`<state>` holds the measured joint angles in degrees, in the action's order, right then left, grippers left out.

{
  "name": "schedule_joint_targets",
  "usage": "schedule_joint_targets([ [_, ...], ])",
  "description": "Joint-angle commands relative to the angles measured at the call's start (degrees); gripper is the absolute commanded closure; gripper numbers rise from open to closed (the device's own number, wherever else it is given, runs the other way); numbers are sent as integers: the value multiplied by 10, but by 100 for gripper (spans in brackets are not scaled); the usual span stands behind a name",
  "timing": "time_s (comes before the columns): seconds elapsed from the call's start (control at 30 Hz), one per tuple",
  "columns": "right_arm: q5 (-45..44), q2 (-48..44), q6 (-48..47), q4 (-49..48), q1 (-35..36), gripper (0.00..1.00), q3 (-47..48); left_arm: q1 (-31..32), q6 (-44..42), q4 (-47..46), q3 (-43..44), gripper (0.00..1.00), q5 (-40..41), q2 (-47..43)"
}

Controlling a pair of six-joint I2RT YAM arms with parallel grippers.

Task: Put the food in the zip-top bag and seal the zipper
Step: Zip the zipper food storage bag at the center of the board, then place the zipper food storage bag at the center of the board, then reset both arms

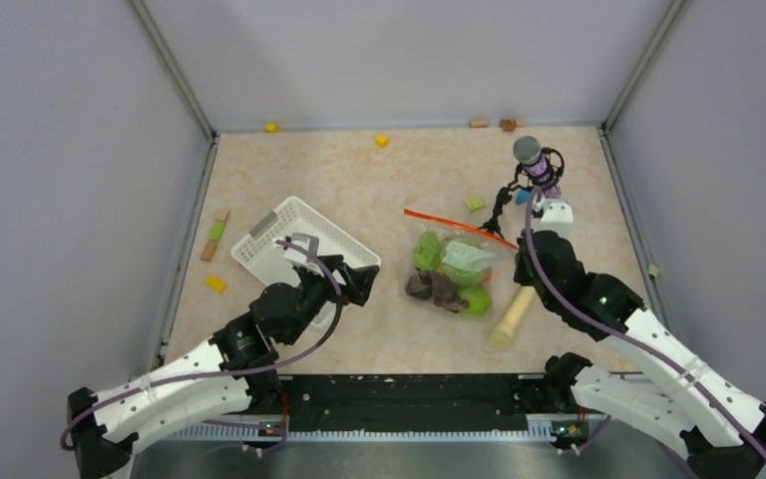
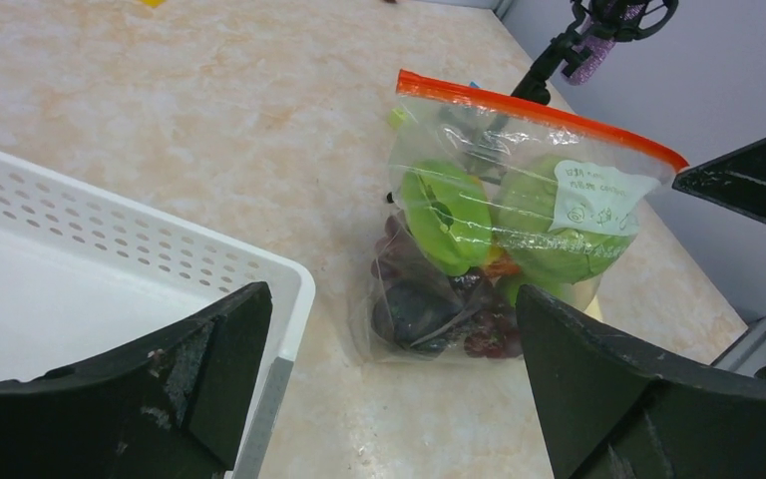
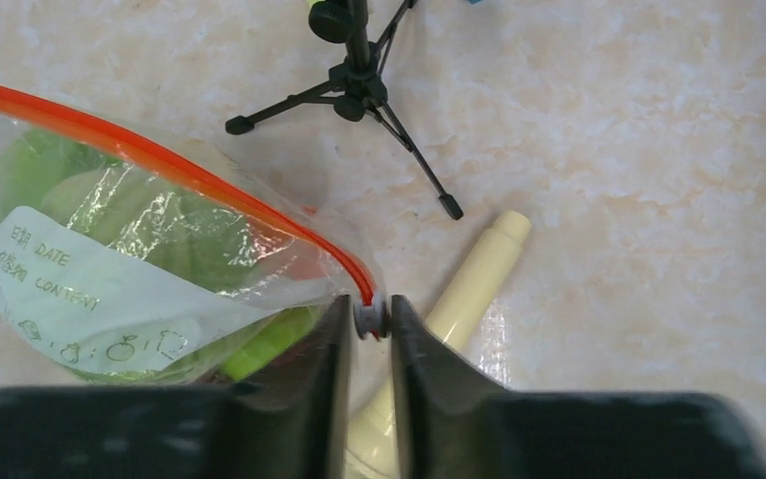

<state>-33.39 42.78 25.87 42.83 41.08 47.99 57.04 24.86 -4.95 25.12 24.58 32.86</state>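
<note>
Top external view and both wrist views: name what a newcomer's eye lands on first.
The clear zip-top bag at mid-table draws the eye, stuffed with green toy fruit and dark grapes, with its red-orange zipper raised. The right gripper pinches that zipper's end. The left gripper hangs open by the white basket.

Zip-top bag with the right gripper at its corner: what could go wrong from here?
The right gripper pinches only the end of the zipper; the zip-top bag, loaded with food, could slip out. The left gripper is open and off the bag, so any pull may drag it into the tripod.
</note>
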Motion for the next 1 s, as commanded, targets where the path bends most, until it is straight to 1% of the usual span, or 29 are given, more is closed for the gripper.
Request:
schedule_joint_targets([
  [0.0,-17,6,9,-19,-4,74,5,-1,55,43,21,3,45,-17],
  [0.07,-20,6,2,-26,-3,55,9,-2,74,81,31,3,65,-23],
  [0.13,-28,2,-12,-39,-4,36,10,-1,86,99,30,2,83,-29],
  [0.2,-44,-2,-12,-45,-4,14,14,-2,97,111,25,3,107,-33],
  [0.23,-52,-3,-10,-46,-4,8,19,-2,103,121,26,3,119,-35],
  [0.37,-67,-17,-5,-51,-4,1,43,-2,124,181,54,3,147,-36],
  [0.43,-84,-32,-3,-52,-4,1,46,-2,152,238,80,3,202,-36],
  [0.5,-117,-53,12,-52,-4,1,42,-2,226,335,113,3,283,-32],
  [0.57,-156,-79,28,-51,-4,1,32,-3,321,455,156,3,343,-24],
  [0.63,-181,-111,34,-51,-4,1,23,-2,399,570,202,3,378,-13],
  [0.7,-195,-137,43,-50,-4,1,16,-2,448,653,239,3,396,-5],
  [0.77,-198,-162,48,-49,-3,1,6,-2,480,706,260,3,412,0],
  [0.87,-207,-191,51,-50,-4,1,-5,-2,547,773,263,3,433,-2],
  [0.97,-196,-197,50,-50,-4,1,-6,-2,533,782,265,3,435,-17],
])
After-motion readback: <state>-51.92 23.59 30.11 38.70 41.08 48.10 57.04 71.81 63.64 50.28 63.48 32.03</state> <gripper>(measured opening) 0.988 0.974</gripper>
